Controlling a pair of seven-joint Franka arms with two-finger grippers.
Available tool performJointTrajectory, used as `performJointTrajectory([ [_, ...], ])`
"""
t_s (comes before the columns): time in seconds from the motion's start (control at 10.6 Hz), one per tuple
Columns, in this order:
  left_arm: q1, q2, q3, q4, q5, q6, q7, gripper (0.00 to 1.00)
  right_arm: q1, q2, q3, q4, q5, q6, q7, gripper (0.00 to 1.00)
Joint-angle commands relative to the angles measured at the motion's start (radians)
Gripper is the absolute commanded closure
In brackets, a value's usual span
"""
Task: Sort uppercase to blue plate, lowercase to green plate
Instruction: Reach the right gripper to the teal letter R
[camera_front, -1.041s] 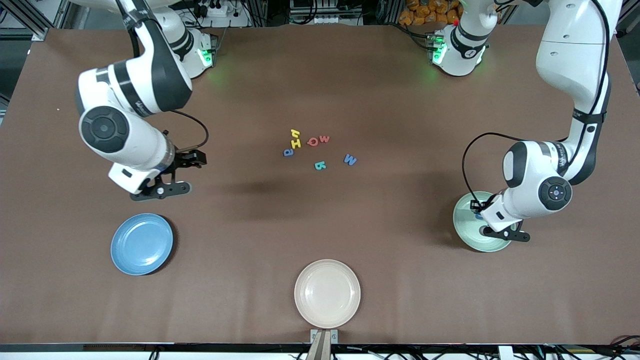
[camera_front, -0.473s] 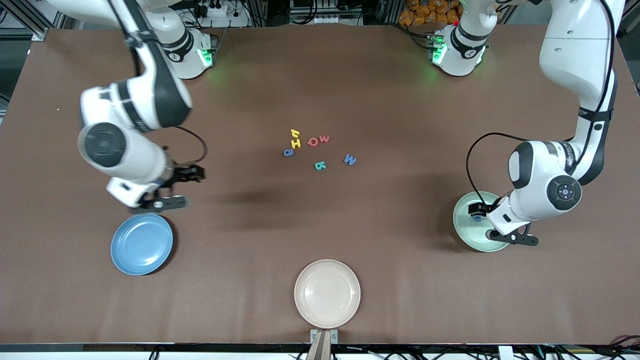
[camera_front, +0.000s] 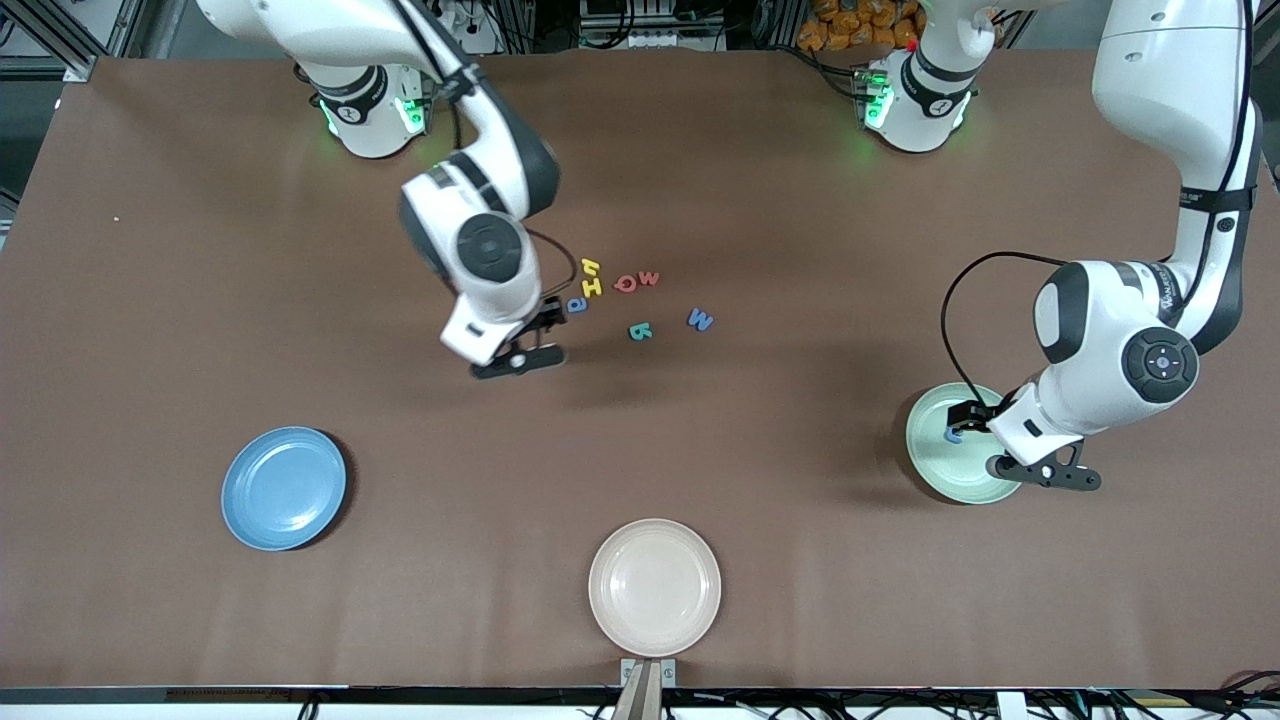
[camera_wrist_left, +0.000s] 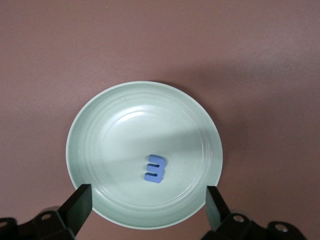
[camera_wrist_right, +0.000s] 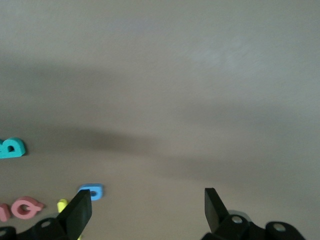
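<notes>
gaping fingers (camera_wrist_left: 80, 202), both grippers empty

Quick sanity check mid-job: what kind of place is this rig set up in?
Probably a robotics lab bench: a brown-covered table, aluminium framing and power cabling by the arm bases, and foam letters staged with plates.

Brown table (camera_front: 760, 560), evenly lit; cables, metal framing along its top edge

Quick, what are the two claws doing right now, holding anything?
Left gripper: open, empty, over the green plate.
Right gripper: open, empty, over the table beside the letters.
</notes>
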Motion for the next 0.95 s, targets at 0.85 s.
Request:
performJointTrajectory([
  [0.85, -0.011, 0.007, 0.034, 0.001, -0.01, -0.019, 0.072, 0.0, 0.228, 0.217, -0.008, 0.08, -0.022, 0.349, 0.318, 0.0],
])
